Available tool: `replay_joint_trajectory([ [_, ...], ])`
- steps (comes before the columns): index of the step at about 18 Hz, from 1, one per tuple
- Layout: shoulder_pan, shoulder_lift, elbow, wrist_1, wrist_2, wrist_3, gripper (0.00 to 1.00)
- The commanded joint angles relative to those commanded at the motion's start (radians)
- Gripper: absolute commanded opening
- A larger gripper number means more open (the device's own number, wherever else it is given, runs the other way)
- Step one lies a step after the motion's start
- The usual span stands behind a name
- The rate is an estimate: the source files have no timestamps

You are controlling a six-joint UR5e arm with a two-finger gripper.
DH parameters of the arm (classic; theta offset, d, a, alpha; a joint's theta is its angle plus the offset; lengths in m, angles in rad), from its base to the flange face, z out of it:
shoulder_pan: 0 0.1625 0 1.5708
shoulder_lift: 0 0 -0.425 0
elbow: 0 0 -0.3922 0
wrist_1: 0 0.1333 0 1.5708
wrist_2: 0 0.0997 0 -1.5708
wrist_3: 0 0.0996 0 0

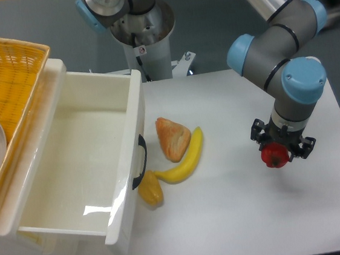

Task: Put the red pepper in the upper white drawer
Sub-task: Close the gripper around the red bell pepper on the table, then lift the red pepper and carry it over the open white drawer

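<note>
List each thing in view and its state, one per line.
gripper: shut on the red pepper, above the table
red pepper: held between the fingers
upper white drawer: pulled open, empty
yellow pepper: lying by the drawer front
banana: lying on the table
pastry: lying beside the banana

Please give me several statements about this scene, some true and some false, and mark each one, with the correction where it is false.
1. The pincer holds the red pepper. True.
2. The upper white drawer is pulled open and nothing lies in it. True.
3. The red pepper already lies inside the drawer. False: it is at the pincer, over the right side of the table.
4. The banana lies in the yellow wicker basket. False: it lies on the table, beside the pastry.
5. The yellow pepper lies on the table close to the drawer's dark handle. True.
</note>
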Motion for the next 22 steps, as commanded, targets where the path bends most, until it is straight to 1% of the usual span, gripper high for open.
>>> replay_joint_trajectory([
  [2, 0.0, -0.002, 0.005, -0.002, -0.002, 0.032, 0.08],
  [4, 0.0, -0.002, 0.021, -0.006, -0.005, 0.032, 0.08],
  [7, 0.0, 0.012, 0.014, -0.011, -0.035, 0.022, 0.08],
  [10, -0.005, 0.049, 0.009, -0.032, -0.06, 0.005, 0.08],
  [13, -0.009, 0.107, 0.009, -0.07, -0.093, -0.035, 0.08],
  [15, -0.014, 0.138, 0.009, -0.086, -0.12, -0.054, 0.08],
  [19, -0.031, 0.19, 0.011, -0.084, -0.166, -0.139, 0.08],
  [22, -0.04, 0.236, 0.017, -0.092, -0.209, -0.153, 0.08],
])
